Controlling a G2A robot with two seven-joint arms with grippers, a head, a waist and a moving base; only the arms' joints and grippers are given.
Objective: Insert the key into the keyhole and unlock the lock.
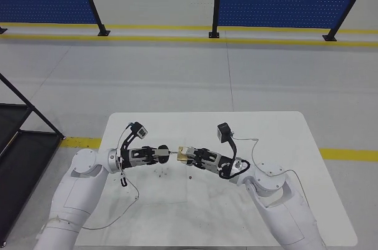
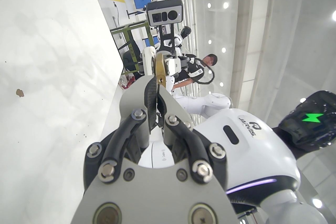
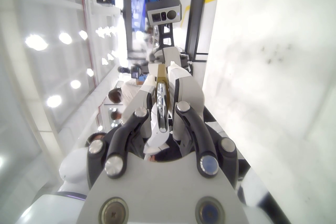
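2 grippers meet tip to tip above the middle of the white table (image 1: 270, 206), key facing lock.
The left gripper (image 2: 156, 87) pinches the key (image 1: 174, 154) between closed pads, its long axis level and its tip pointing at the keyhole face of the brass lock (image 2: 159, 68). The right gripper (image 3: 162, 83) clamps the lock's body, shackle toward its own wrist. I cannot tell if the tip has entered.
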